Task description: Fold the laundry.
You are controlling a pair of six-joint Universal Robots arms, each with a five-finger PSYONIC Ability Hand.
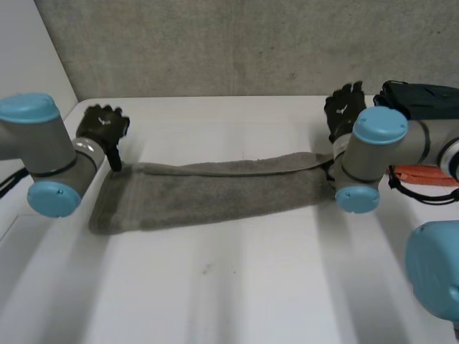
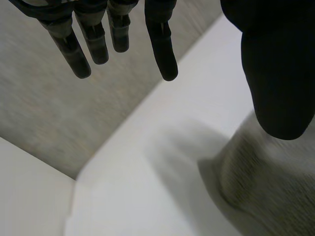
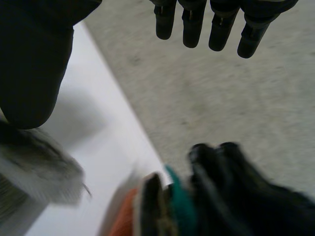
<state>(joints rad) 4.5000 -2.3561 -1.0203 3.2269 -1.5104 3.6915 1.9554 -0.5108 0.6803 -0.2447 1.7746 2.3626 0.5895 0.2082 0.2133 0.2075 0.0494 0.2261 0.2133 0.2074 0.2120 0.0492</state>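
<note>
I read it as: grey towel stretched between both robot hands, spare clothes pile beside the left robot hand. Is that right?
Not quite. The clothes pile sits beside the right robot hand, not the left robot hand, as the head view shows. The grey towel does lie stretched between both robot hands.

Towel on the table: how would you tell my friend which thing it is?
Look at the white table, then between the robot's left hand and right hand. The grey towel lies there, long and flat, stretched from one hand to the other. The pile of clothes by the right arm is dark, teal and orange, and bunched up.
</note>
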